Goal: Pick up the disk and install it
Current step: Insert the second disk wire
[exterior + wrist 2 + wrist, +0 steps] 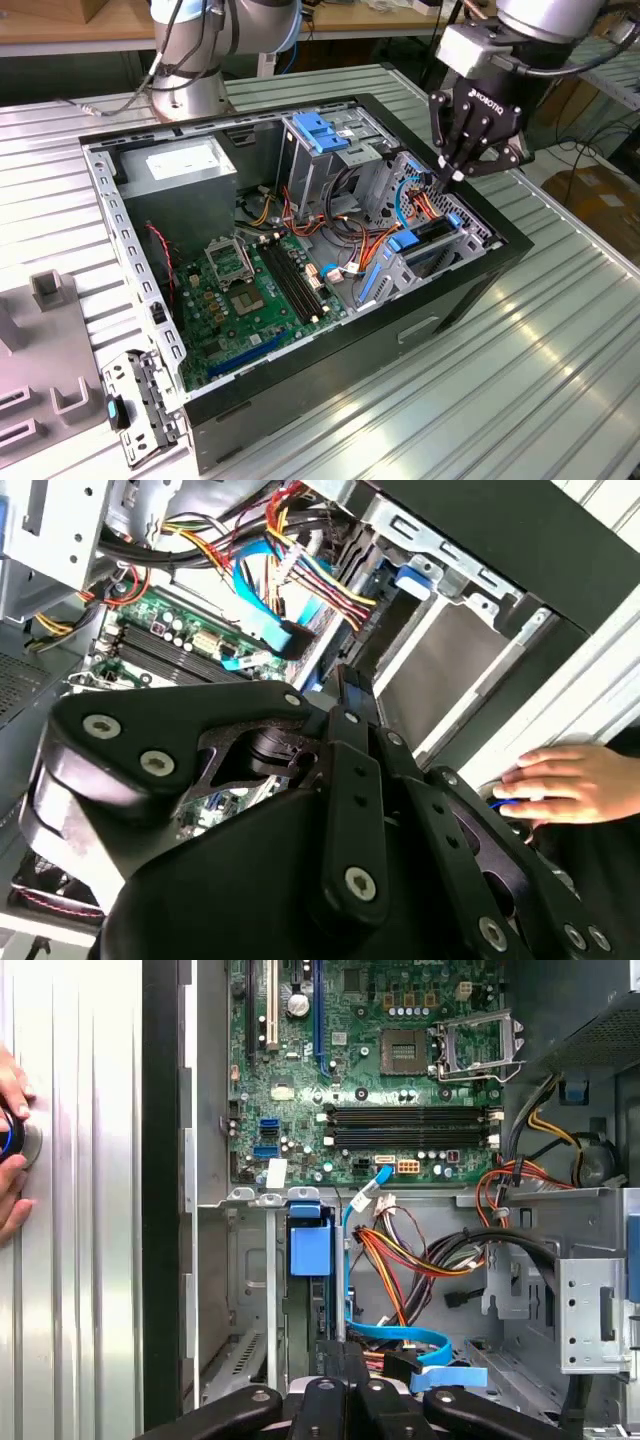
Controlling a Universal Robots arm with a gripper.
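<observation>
At the exterior view's left, on the ribbed grey metal table (pixel 520 380): grey blocky plastic fixtures (pixel 50 340). Next to the right, an open black desktop computer case (pixel 440 310) lying on its side, with a silver boxy power supply (pixel 185 170) at the far end and a green motherboard (pixel 250 290) nearer. Further right, a tall grey drive cage topped by a fixed blue plastic bracket (pixel 325 130), then a tangle of red, yellow and blue cables (pixel 400 210).

At the case's right end, the flat grey metal disk in its bright blue carrier (pixel 428 240), standing on edge inside a bay slot. Just above it and apart from it, the black gripper (pixel 455 172), jaws apparently pressed together on nothing.

In the first wrist view, the disk's blue handle (pixel 310 1250) straight ahead of the gripper (pixel 345 1355), a gap between them. Outside the case, a person's hand (pixel 10 1140) resting on the table.
</observation>
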